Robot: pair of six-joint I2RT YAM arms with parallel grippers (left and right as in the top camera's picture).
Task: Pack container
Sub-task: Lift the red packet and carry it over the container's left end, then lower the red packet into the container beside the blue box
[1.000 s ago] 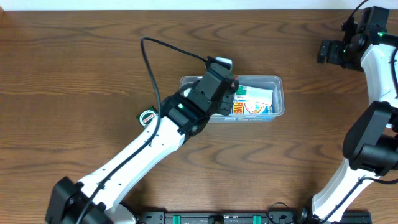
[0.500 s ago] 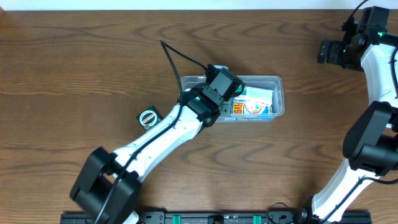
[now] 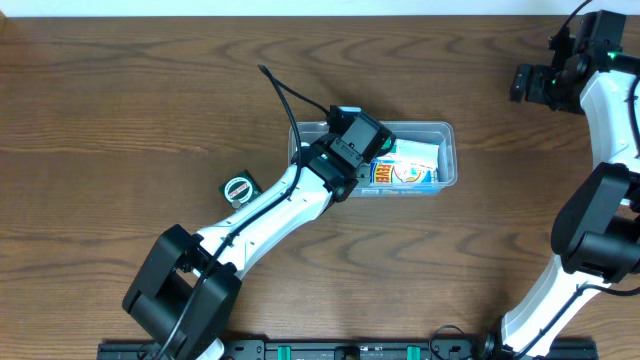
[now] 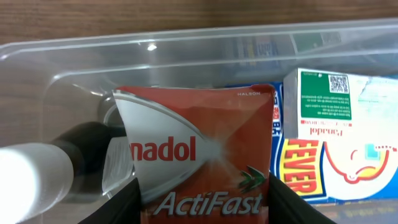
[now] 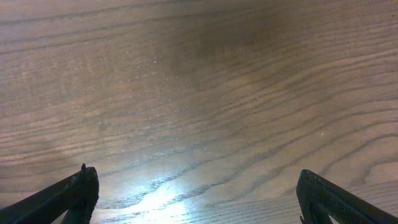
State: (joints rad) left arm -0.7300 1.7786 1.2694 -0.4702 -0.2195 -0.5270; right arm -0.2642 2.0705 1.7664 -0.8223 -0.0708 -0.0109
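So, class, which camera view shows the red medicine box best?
The left wrist view: the red box fills it, label readable, held by the left gripper over the container. Overhead, that gripper largely hides it. The right wrist view shows only table.

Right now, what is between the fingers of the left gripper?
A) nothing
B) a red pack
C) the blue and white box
B: the left wrist view shows the red pack clamped in the left gripper, over the container.
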